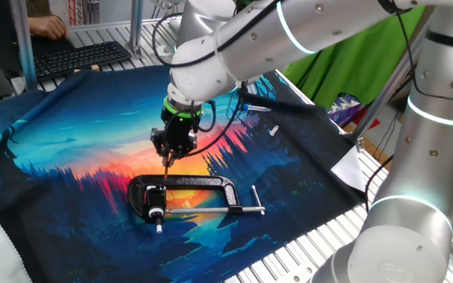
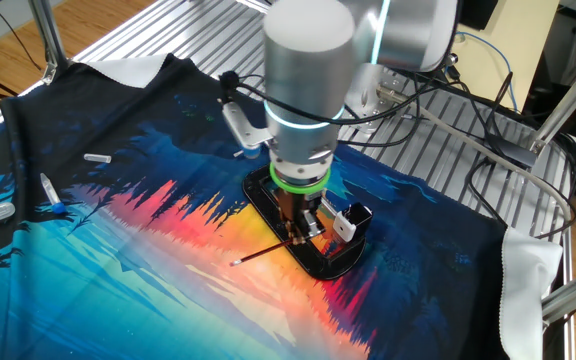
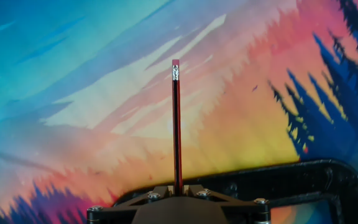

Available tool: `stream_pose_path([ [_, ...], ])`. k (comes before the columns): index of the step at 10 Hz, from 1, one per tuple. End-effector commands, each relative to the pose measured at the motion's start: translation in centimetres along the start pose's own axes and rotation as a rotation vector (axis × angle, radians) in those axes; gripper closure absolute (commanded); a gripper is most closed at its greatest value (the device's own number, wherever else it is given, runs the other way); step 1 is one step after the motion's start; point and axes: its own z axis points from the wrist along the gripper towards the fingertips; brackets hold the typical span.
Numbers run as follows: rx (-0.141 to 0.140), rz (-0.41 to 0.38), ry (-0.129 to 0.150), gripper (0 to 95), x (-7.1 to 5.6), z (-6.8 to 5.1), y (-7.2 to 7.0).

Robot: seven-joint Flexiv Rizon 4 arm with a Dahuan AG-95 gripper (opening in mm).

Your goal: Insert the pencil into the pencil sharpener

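My gripper (image 1: 167, 154) is shut on the pencil (image 1: 167, 163), just above the top bar of the black C-clamp (image 1: 203, 185). In the hand view the pencil (image 3: 177, 124) runs straight out from between the closed jaws, with its pink eraser end away from me. In the other fixed view the pencil (image 2: 263, 251) slants down and left from the gripper (image 2: 303, 228) over the cloth. The pencil sharpener (image 1: 156, 201), a small black block with a white spot, sits inside the clamp's left end; it also shows in the other fixed view (image 2: 350, 222). It is out of the hand view.
The clamp's silver screw rod (image 1: 211, 210) sticks out to the right. The clamp's bar (image 3: 328, 171) crosses the bottom of the hand view. A pen (image 2: 53, 195) and a small white piece (image 2: 96, 158) lie at the cloth's far side. A keyboard (image 1: 77, 55) is behind the cloth.
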Motion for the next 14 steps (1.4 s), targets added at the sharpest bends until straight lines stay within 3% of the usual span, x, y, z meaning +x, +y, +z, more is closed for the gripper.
stream_pose_path([
  [1, -0.009, -0.003, 0.007, 95.0, 0.6, 0.1, 0.1],
  [6, -0.026, -0.024, 0.008, 95.0, 1.8, 0.7, 0.7],
  [14, -0.029, -0.036, 0.018, 95.0, 2.2, 0.3, 1.2],
])
